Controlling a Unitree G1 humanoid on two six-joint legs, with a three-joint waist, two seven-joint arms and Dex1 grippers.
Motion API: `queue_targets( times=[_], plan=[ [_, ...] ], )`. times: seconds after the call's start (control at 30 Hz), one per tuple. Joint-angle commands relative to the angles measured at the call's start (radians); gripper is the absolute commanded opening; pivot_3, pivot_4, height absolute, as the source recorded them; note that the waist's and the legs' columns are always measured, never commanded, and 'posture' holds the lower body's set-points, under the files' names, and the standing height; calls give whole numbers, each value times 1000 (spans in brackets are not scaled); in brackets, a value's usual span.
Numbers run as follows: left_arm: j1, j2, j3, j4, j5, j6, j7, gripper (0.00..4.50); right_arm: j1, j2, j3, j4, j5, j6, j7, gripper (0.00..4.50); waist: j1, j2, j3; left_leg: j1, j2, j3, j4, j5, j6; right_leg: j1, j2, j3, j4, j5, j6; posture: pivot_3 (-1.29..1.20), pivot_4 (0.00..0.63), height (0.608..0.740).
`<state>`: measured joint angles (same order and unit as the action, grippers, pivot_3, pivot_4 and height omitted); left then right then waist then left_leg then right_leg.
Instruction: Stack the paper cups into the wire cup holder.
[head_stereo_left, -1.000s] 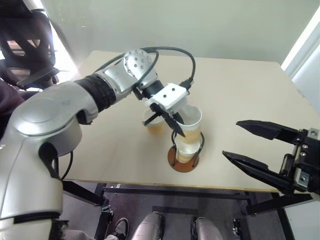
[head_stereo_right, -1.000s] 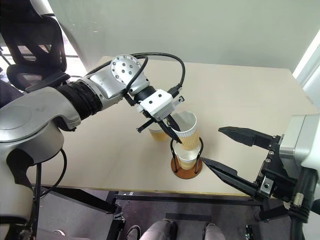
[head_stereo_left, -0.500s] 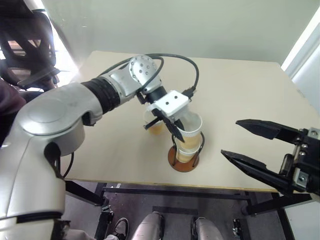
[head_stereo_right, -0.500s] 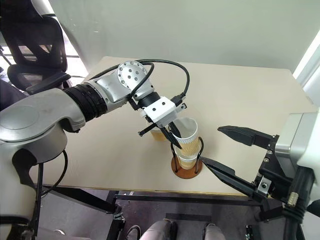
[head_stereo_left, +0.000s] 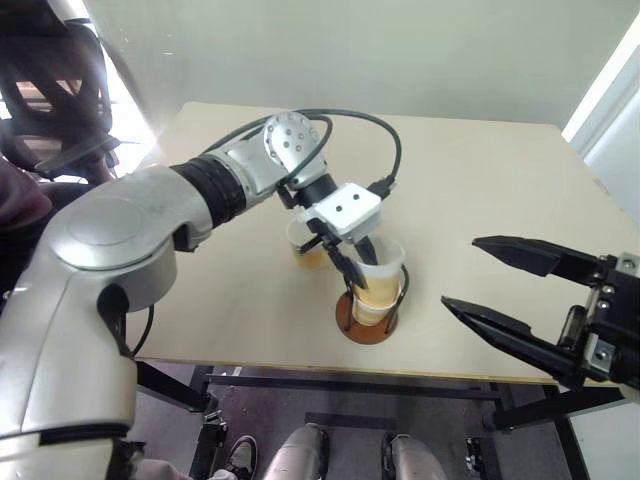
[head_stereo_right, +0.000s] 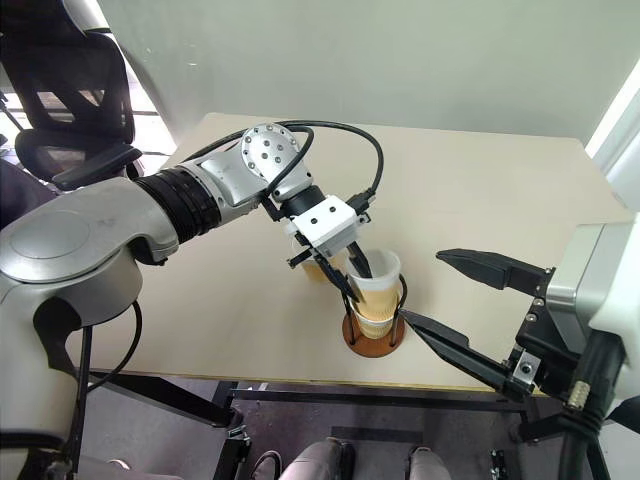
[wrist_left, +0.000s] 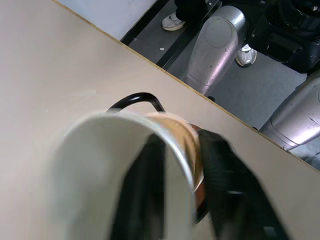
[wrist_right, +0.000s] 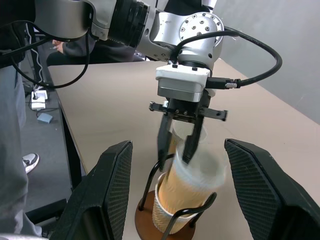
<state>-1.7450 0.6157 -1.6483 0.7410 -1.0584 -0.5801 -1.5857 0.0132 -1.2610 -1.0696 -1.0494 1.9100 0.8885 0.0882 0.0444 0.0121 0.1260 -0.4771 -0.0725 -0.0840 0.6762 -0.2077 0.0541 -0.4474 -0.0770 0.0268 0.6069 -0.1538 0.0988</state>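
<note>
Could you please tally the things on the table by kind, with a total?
Tan-orange paper cups: 3, two nested in the holder, one standing behind
Reddish-brown disc wire cup holder: 1
Total: 4

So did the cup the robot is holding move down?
Yes. The top paper cup has sunk into the wire cup holder: its rim now sits much nearer the reddish base, nested in the lower cup.

Three tan-orange tapered paper cups (head_stereo_right: 378, 284); one wire cup holder on a round reddish-brown base (head_stereo_right: 372, 341).
</note>
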Motion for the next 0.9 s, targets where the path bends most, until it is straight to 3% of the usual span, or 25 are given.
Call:
queue_targets(
  times=[0.03,0.13,0.33,0.5,0.57,0.77,0.9],
  plan=[
    [-31,2,10,16,7,-15,-29,2755,-12,6,2,2,-6,-3,-13,2995,0,0,0,0,0,0,0,0,0,0,0,0,0,0,0,0,150,740],
    [-22,-10,42,45,14,-32,-29,3762,-15,9,7,2,-10,0,-12,2995,1,0,0,0,0,0,0,0,0,0,0,0,0,0,0,0,150,740],
    [-4,-103,350,303,82,96,-29,3762,-13,26,11,2,-26,11,4,2995,4,0,0,-3,0,0,4,-1,2,-1,0,0,0,1,1,0,150,740],
    [22,-59,485,431,274,140,-29,3762,-5,48,0,2,-46,24,36,2995,-3,1,0,-1,0,4,5,-3,2,-2,0,2,-1,0,4,0,150,740],
    [56,-25,533,456,333,176,-29,3762,0,61,-5,2,-59,21,58,2995,-3,1,0,-1,0,4,4,-4,2,-2,0,2,-1,-6,12,0,150,740],
    [155,25,727,502,462,317,-29,3762,34,89,-6,2,-133,4,148,2995,0,2,0,-2,0,5,6,-5,2,-2,0,2,0,-3,5,0,150,740],
    [205,42,805,488,526,354,-29,4468,64,103,13,2,-200,-25,220,2995,9,2,-1,-5,-1,5,7,0,-5,-2,1,2,-3,-3,6,0,150,740]
  ],
)
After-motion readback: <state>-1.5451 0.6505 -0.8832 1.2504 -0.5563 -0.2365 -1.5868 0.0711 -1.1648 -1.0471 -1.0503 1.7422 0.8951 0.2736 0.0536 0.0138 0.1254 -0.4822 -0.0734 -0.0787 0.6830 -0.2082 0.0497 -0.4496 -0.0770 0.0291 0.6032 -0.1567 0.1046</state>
